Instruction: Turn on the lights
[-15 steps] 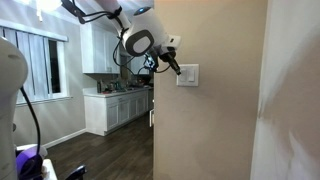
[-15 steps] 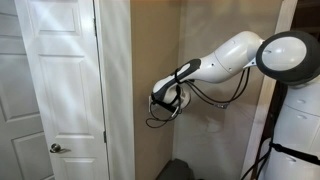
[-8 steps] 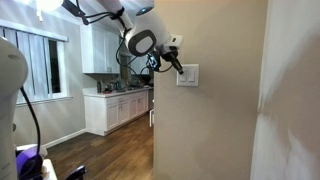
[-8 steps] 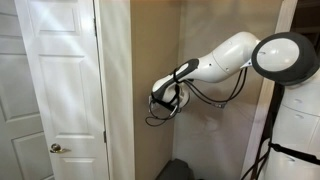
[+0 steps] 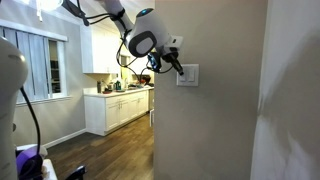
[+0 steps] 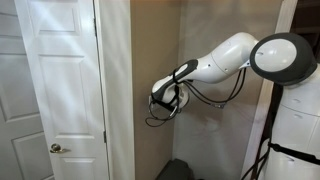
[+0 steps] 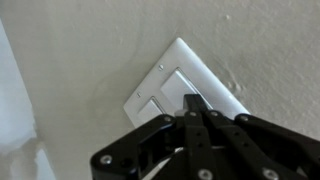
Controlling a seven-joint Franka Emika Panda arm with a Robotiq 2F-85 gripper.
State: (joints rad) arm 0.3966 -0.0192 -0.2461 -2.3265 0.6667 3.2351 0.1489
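A lit lamp fixture shows. A small white switch plate [image 5: 187, 75] with two rocker paddles sits on the beige wall; it also shows in the wrist view [image 7: 178, 82], tilted diagonally. My gripper [image 5: 178, 69] is shut, its fingertips [image 7: 193, 104] pressed together against a rocker paddle. In an exterior view the gripper [image 6: 158, 101] meets the wall beside the door frame, and the switch plate is hidden there.
A white panelled door [image 6: 55, 90] with a knob stands beside the wall. White kitchen cabinets and a counter [image 5: 115, 105] lie beyond the wall corner, over a dark wood floor. The robot's white base [image 6: 295, 130] stands close by.
The arm's wrist has shifted slightly toward the switch plate; the gripper tip stays at the plate. The other exterior view shows almost no movement.
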